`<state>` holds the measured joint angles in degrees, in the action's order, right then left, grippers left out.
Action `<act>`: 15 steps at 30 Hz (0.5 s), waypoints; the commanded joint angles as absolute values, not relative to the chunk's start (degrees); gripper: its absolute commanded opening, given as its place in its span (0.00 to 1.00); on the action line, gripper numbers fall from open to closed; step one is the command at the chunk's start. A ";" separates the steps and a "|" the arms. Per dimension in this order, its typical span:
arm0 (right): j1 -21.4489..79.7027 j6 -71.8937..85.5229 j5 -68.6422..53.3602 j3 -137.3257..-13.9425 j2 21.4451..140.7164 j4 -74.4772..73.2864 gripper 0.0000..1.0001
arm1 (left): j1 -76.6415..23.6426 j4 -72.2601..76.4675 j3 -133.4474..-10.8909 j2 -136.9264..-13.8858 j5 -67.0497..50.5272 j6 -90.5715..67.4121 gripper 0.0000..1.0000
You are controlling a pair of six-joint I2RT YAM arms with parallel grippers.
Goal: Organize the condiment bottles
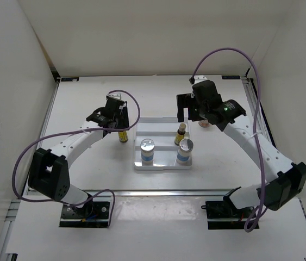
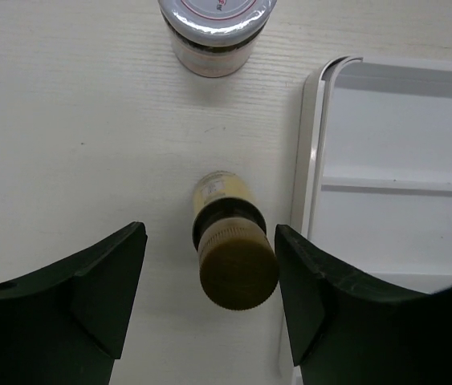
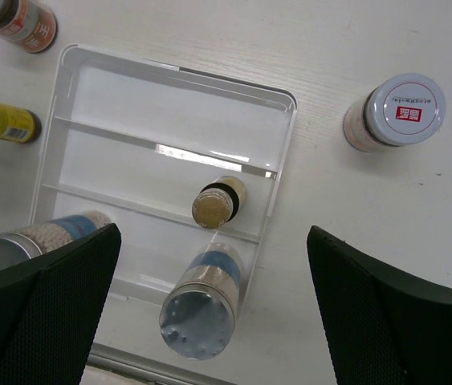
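Roughly halfway: silver-capped bottles (image 1: 148, 151) and one amber bottle (image 1: 181, 133) are seated in the tray (image 1: 161, 168). The second amber bottle (image 2: 227, 241), beside the tray's left edge, is straddled by the released left gripper (image 2: 209, 237). The right gripper (image 3: 213, 241) is held wide open. Both jars (image 3: 398, 112) are left on the surface.

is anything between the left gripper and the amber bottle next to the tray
Nothing visible. The amber bottle stands between the open fingers of the left gripper, with a clear gap on one side and the other finger close to its cap. The tray lies beside it.

The left hand (image 2: 209, 239) and right hand (image 3: 213, 234) both point downward, each spread wide apart.
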<state>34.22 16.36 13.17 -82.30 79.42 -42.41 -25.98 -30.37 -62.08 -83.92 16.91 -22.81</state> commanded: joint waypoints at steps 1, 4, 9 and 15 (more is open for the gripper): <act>34.45 14.95 13.54 -82.27 77.35 -42.28 1.00 | -25.31 -27.86 -65.21 -83.32 15.38 -22.41 0.75; 34.45 14.94 14.06 -80.86 76.21 -42.28 1.00 | -24.79 -27.33 -65.83 -84.46 15.38 -21.88 0.67; 34.45 14.94 14.58 -78.75 74.98 -42.80 1.00 | -24.79 -27.33 -67.15 -84.99 14.86 -21.27 0.50; 34.45 14.94 15.21 -77.70 73.83 -42.80 1.00 | -24.79 -27.33 -68.20 -84.99 14.24 -20.74 0.28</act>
<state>34.22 15.84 13.82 -78.00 76.40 -43.38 -25.17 -28.18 -65.67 -85.45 15.55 -20.97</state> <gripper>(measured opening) 0.998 0.430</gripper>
